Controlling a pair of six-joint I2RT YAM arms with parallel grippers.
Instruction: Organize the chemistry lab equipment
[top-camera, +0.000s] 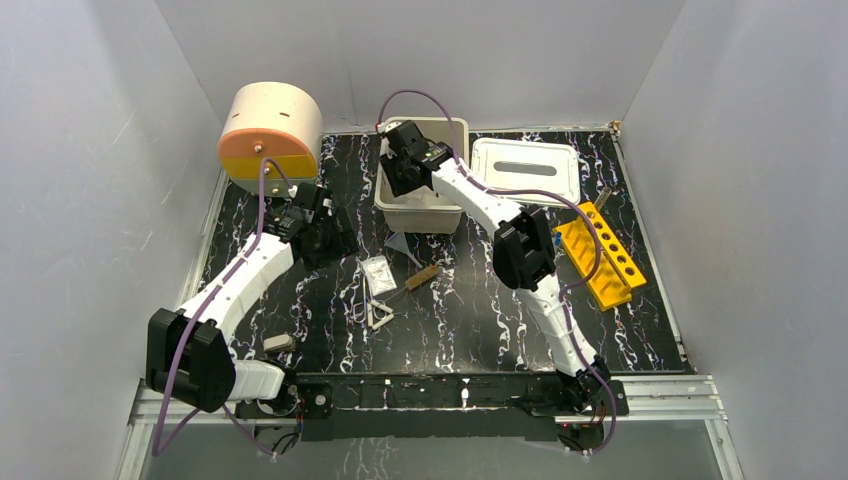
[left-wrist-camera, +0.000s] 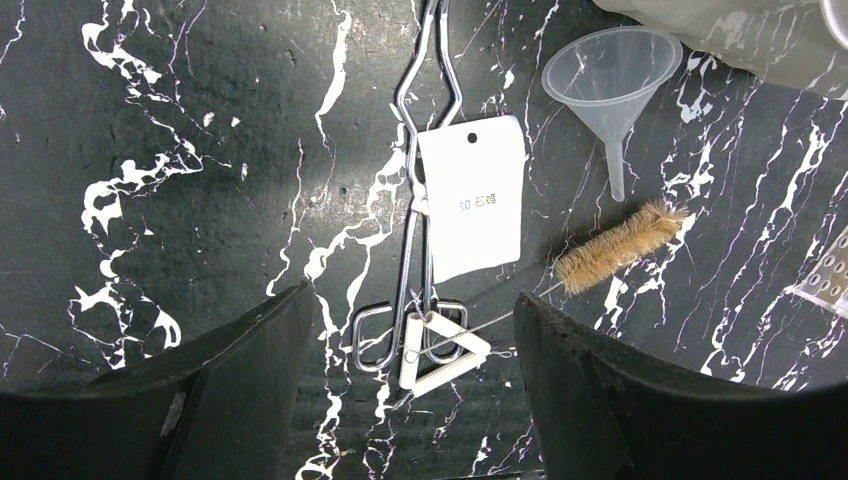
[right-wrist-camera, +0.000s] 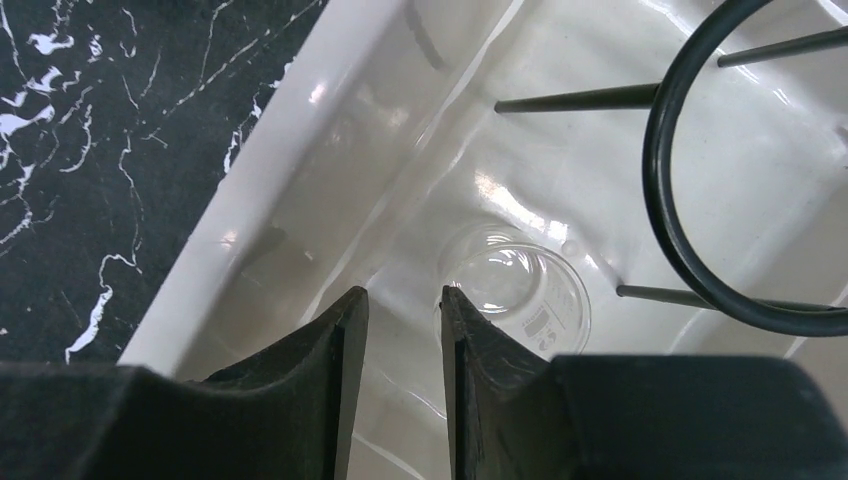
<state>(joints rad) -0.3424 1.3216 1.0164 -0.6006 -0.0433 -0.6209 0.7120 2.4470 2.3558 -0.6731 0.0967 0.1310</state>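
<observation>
My left gripper (left-wrist-camera: 410, 296) hangs open above the dark table, nothing between its fingers. Below it lie a white triangle frame (left-wrist-camera: 409, 350), metal tongs (left-wrist-camera: 403, 275) under a white-labelled packet (left-wrist-camera: 472, 195), a brown bristle brush (left-wrist-camera: 620, 245) and a clear funnel (left-wrist-camera: 612, 70). My right gripper (right-wrist-camera: 405, 292) is down inside the white bin (right-wrist-camera: 300, 170) and stands open with an empty gap; its right finger is next to the rim of a glass beaker (right-wrist-camera: 525, 285) on the bin floor. A black ring stand (right-wrist-camera: 668, 150) lies in the bin too. A yellow tube rack (top-camera: 600, 255) sits at the right.
The big beige-and-orange drum (top-camera: 268, 135) stands back left, close to my left arm. The bin's white lid (top-camera: 525, 170) lies right of the bin (top-camera: 440, 215). A small grey item (top-camera: 278, 343) rests by the left base. A holed metal piece (left-wrist-camera: 832, 275) shows at the edge.
</observation>
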